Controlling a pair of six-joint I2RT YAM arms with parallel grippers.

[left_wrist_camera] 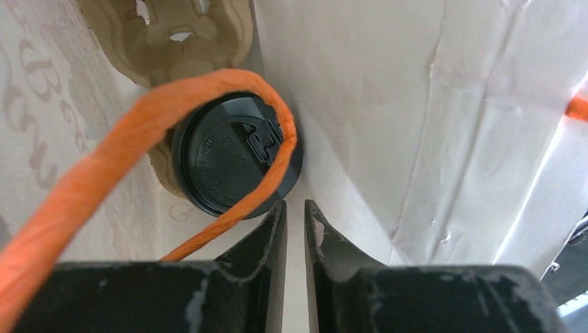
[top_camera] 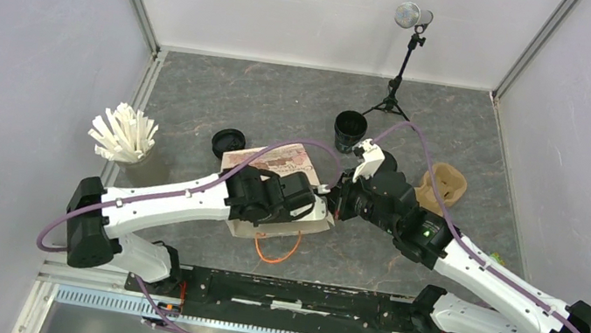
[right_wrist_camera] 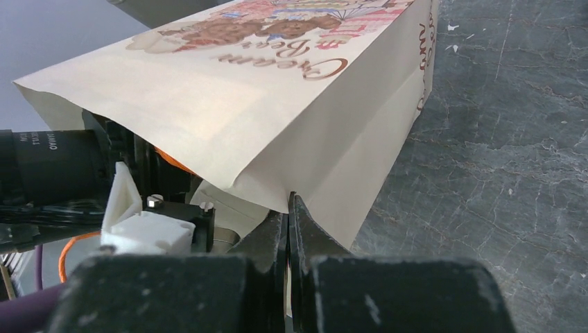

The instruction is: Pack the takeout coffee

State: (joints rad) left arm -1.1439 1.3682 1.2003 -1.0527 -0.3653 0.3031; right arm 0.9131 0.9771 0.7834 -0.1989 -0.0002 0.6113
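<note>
- Your orange twisted-paper handle [top_camera: 275, 252] spills onto the grey stone-patterned counter [top_camera: 474, 131] just ahead of the arm bases.
- Your left gripper [left_wrist_camera: 295, 208] is inside the mouth of the beige paper bag [right_wrist_camera: 277, 111]. Its jaws are only narrowly parted, with nothing between them.
- Your right gripper [right_wrist_camera: 286, 201] has its jaws closed on the bag's raised rim at the right side of the mouth, pinching the paper.
- The bag stands on its base, tipped towards the arms, with its mouth up. It sits between your two wrists.
- Inside the bag, just past the left jaws, one small black lidded coffee cup [left_wrist_camera: 236, 163] sits in a brown moulded-pulp carrier [left_wrist_camera: 166, 35]. A loop of the orange handle crosses its lid.
- Beyond the bag on the left, a loose round black plastic lid [top_camera: 228, 142] rests flat on the counter, close to the bag's far corner.
- Beyond the right wrist stands an open black disposable cup [top_camera: 350, 129] with no lid, apart from the bag.
- To the right of your right arm lies a second brown pulp carrier piece [top_camera: 441, 184].
- Far left, a bundle of white sticks in a holder [top_camera: 122, 133] stands near the wall.
- At the back stands a small black tripod with a round silver head [top_camera: 406, 51].
</note>
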